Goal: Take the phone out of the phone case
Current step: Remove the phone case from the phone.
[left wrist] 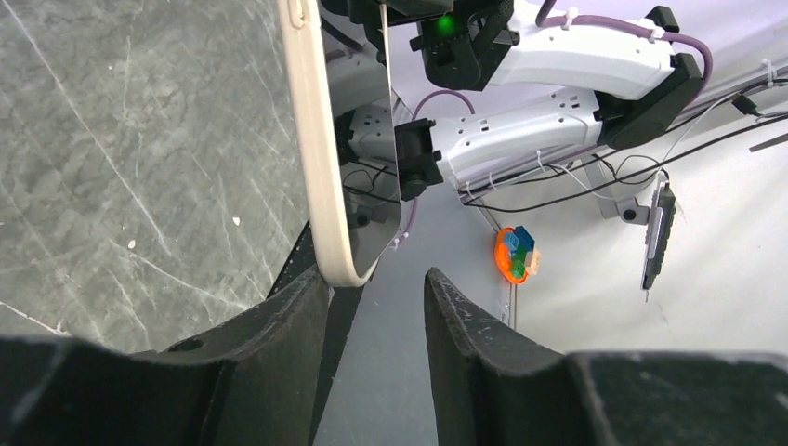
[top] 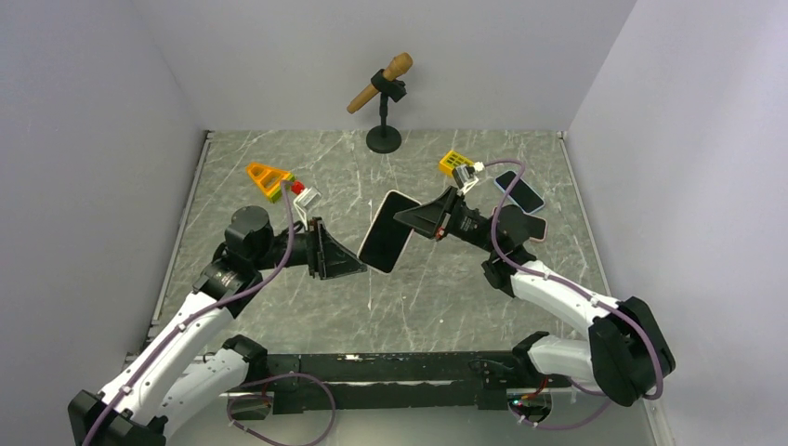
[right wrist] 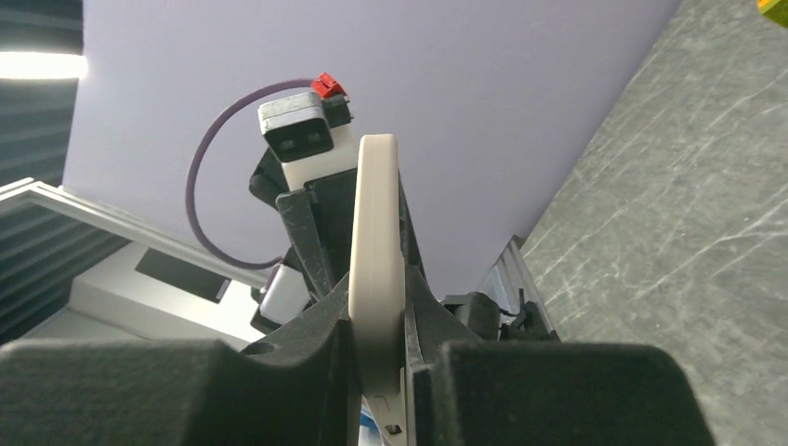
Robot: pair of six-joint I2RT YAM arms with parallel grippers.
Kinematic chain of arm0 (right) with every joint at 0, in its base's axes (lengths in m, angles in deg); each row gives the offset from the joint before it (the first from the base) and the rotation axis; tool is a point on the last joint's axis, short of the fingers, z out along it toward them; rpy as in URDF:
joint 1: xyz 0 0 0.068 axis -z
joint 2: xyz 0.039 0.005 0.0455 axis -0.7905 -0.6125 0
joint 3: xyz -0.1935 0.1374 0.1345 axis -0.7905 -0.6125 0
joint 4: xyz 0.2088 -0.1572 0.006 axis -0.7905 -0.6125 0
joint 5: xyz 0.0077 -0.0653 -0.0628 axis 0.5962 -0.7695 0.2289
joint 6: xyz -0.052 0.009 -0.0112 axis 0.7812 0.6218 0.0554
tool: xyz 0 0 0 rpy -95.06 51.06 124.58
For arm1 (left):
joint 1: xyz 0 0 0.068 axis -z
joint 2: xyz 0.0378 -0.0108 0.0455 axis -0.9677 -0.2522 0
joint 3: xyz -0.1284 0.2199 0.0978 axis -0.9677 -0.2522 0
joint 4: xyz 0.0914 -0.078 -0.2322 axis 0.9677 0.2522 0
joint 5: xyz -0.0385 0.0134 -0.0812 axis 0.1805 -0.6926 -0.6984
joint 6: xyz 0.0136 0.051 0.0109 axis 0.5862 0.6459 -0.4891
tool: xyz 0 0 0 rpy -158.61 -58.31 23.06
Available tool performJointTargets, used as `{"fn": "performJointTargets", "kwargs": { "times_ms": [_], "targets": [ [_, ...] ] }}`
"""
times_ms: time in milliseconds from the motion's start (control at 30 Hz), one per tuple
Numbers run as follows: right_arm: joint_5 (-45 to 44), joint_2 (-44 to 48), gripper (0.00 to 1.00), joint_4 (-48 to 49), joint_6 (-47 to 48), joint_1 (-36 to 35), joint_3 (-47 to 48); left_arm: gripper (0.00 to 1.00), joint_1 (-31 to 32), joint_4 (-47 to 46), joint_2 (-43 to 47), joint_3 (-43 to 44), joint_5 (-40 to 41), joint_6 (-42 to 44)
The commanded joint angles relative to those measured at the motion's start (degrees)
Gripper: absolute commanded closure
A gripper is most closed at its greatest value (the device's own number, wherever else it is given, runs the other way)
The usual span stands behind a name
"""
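Observation:
A phone with a dark screen (top: 383, 243) sits in a cream case (top: 391, 198) and is held tilted in the air over the middle of the table. My right gripper (top: 409, 217) is shut on its upper right edge. In the right wrist view the case (right wrist: 376, 214) stands edge-on between the closed fingers of the right gripper (right wrist: 376, 321). My left gripper (top: 359, 265) is open at the phone's lower left corner. In the left wrist view the case edge (left wrist: 314, 158) and the screen (left wrist: 367, 186) end between the tips of the left gripper (left wrist: 374, 290). The case corner is against one finger (left wrist: 299, 307).
A microphone on a black stand (top: 383, 93) is at the back. An orange triangle toy (top: 267, 177) lies back left and a yellow toy (top: 454, 163) back right. Another phone (top: 518, 192) and a dark flat item (top: 531, 228) lie at the right.

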Motion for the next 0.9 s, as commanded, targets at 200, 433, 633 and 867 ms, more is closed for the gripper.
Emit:
{"fn": "performJointTargets", "kwargs": {
  "times_ms": [200, 433, 633, 867],
  "targets": [
    [-1.8, 4.2, 1.00, -2.9, 4.5, -0.6, 3.8, 0.74, 2.5, -7.0, -2.4, 1.2, 0.7, -2.1],
    [1.0, 7.4, 1.00, -4.4, 6.5, -0.7, 3.6, 0.97, 2.4, -11.1, -6.1, 1.7, -3.4, -1.0],
    [6.3, 8.3, 1.00, -1.9, 5.1, -0.7, 4.8, 1.00, 1.9, -19.5, -11.2, 1.1, -12.0, 1.1],
    [9.2, 3.1, 1.00, 22.1, -16.2, -2.0, 2.5, 1.00, -4.2, -5.3, -15.1, 3.7, -13.1, 27.8]
  ]
}}
